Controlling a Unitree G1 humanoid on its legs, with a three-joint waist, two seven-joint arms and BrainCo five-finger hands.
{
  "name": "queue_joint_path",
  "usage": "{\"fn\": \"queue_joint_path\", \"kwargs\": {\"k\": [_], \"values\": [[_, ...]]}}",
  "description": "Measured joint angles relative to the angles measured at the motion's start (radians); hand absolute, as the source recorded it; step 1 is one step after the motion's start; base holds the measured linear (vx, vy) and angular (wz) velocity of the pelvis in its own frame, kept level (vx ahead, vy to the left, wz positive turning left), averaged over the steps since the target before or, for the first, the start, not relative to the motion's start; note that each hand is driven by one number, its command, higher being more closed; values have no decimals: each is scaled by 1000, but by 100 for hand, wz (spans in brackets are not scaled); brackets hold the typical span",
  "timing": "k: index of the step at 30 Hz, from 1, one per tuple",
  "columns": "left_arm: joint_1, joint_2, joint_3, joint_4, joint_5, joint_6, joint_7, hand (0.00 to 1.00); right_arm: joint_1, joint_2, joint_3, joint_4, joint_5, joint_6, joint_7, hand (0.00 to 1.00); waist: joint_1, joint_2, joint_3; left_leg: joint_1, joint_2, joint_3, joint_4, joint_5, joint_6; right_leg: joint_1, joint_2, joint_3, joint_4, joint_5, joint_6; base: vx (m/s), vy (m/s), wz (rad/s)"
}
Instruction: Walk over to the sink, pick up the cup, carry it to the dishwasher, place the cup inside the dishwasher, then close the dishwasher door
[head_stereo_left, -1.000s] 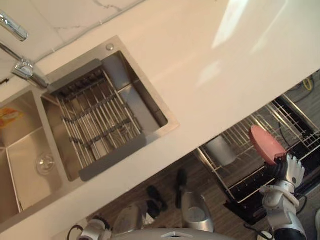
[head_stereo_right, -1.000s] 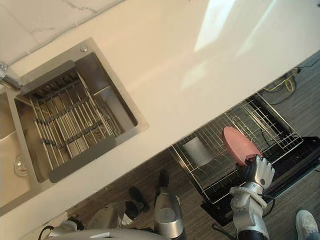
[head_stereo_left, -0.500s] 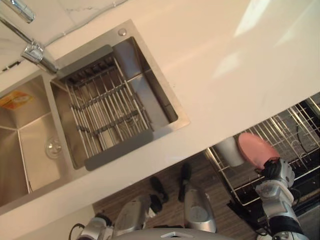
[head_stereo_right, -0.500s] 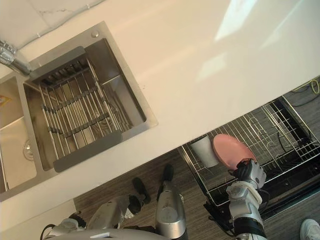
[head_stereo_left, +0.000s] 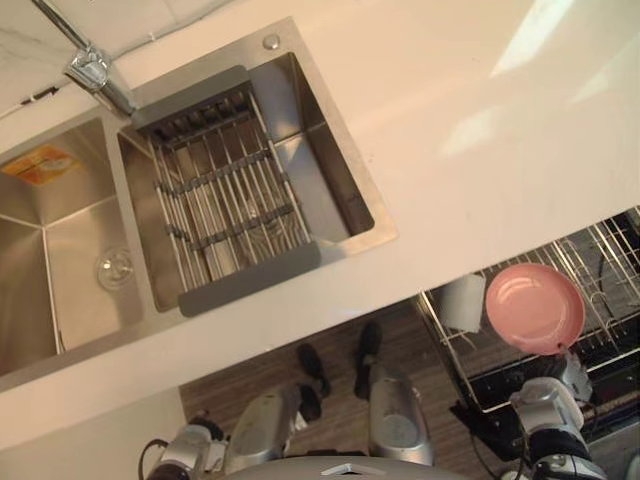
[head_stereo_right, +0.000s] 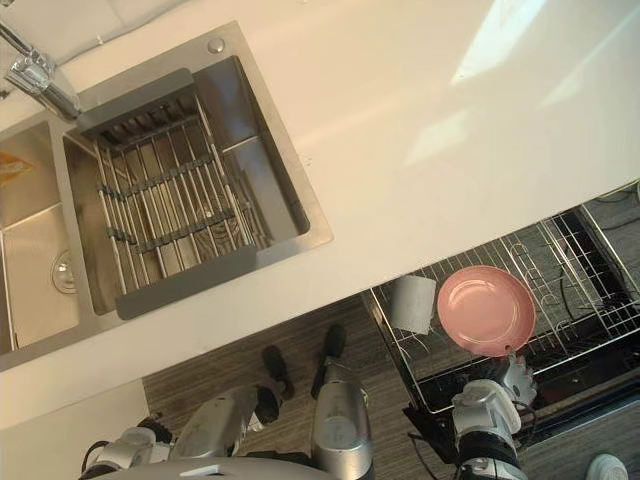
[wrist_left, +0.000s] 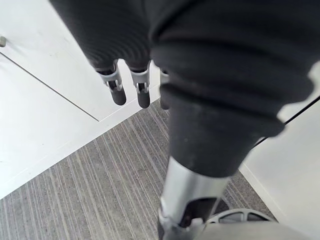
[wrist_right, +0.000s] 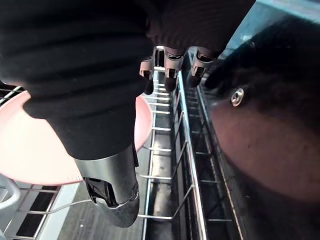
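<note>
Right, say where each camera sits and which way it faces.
Left eye view: on the head, looking down at sink, countertop, dishwasher rack; right robot hand low right.
Right eye view: beside it, same scene, pink plate beside cup.
Left wrist view: along the open left robot hand, down at floor.
Right wrist view: along the right robot hand open beside the plate; shares plate and rack with both eyes.
</note>
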Motion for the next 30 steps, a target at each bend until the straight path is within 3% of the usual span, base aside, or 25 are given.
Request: {"fn": "queue_joint_path", "kwargs": {"k": [6,11,13,15,16,19,22,23,26,30], "values": [[-1,13,10,-4,20,12,-7,0,17,25,-105,-68,130,-81,-113,0,2,-33,-6,2,1,2,3,-4,6,0,1,5,1,9,-7,-1,1,-1],[15,18,50,-42,61,21,-5,0,90,64,-308,-391,216,-157,-260,0,-6,-63,-25,14,9,36,14,-22,33,1,17,46,-2,18,-5,1,3,-22],[23,19,50,-52,75,26,-2,0,128,64,-385,-494,282,-197,-327,0,-12,-75,-36,20,17,53,16,-43,61,2,29,62,-3,18,-5,7,4,-33],[38,24,50,-60,87,38,13,0,199,71,-457,-619,399,-258,-398,0,-39,-99,-57,25,18,64,10,-49,63,-1,34,76,-4,21,-10,39,6,-23],[42,26,50,-61,86,41,18,0,216,77,-480,-640,422,-267,-410,0,-45,-104,-60,33,17,69,3,-49,63,0,36,82,-4,21,-10,55,3,-20],[44,28,50,-60,75,59,29,0,290,106,-611,-615,552,-340,-430,0,-70,-115,-75,49,16,90,-2,-46,67,2,39,98,-1,20,-9,69,3,-18],[45,27,52,-59,53,74,33,0,321,107,-724,-480,743,-412,-365,0,-106,-105,-93,57,12,92,-2,-45,66,5,36,105,-1,17,-5,74,13,-10],[44,25,59,-59,31,80,36,0,337,110,-750,-397,860,-460,-296,0,-115,-99,-98,71,10,96,-9,-44,64,13,36,109,-1,16,-3,45,4,-16],[44,9,62,-25,-13,88,52,0,349,168,-784,-239,1068,-542,-130,0,-129,-80,-118,106,2,104,-44,-28,39,36,34,110,-12,12,1,7,1,-6],[30,-19,61,-16,-44,92,53,0,342,281,-783,-171,1310,-638,46,0,-129,-39,-145,105,3,105,-68,-33,20,40,36,96,-39,7,6,-55,-6,5]]}}
